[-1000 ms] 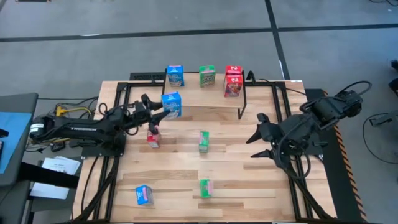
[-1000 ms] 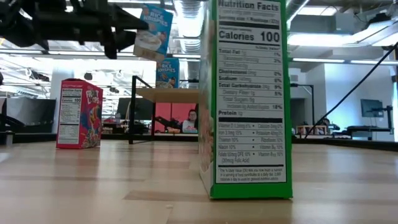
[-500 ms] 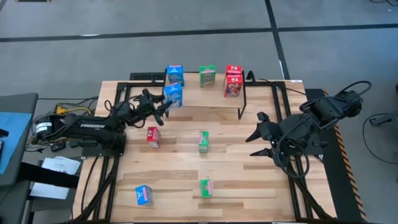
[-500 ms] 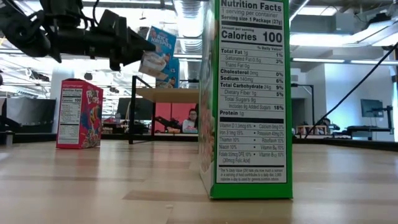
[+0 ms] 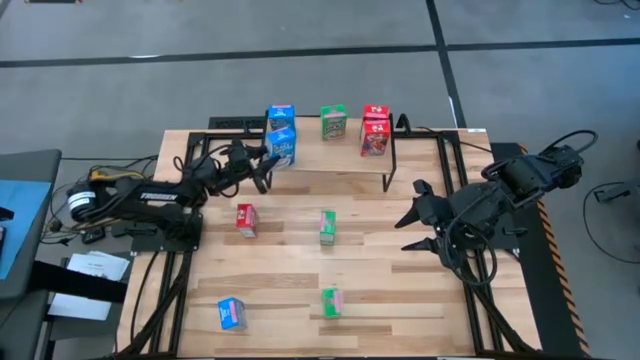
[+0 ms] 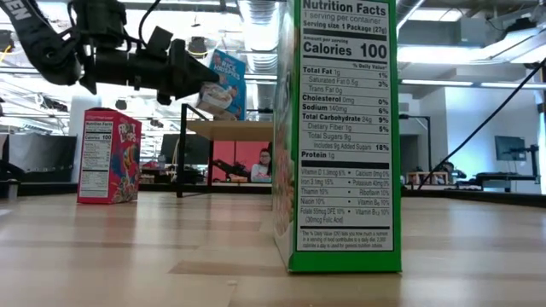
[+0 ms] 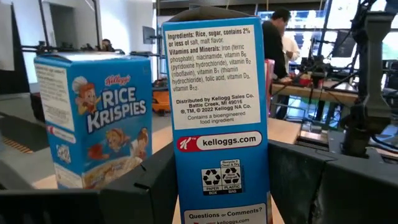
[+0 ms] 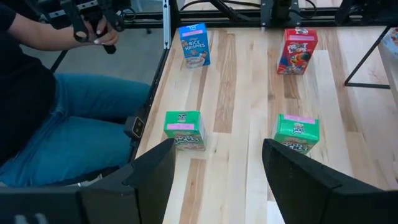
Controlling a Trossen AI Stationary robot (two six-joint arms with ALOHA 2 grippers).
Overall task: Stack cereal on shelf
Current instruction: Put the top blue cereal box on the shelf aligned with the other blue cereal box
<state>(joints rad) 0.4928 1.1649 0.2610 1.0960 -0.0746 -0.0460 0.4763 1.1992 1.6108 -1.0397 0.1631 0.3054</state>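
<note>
High view: a blue cereal box (image 5: 283, 146) is clamped upright in the left gripper (image 5: 266, 163), just beside the blue box (image 5: 281, 116) already standing on the shelf (image 5: 330, 171). The right gripper (image 5: 421, 219) is held open and empty, well apart.

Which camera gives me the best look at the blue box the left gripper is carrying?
The left wrist view: the held blue box fills it, ingredients panel readable, beside the blue box on the shelf. The high view shows it small in the left gripper; the low view, partly hidden; the right wrist view, only a sliver at the right edge.
</note>
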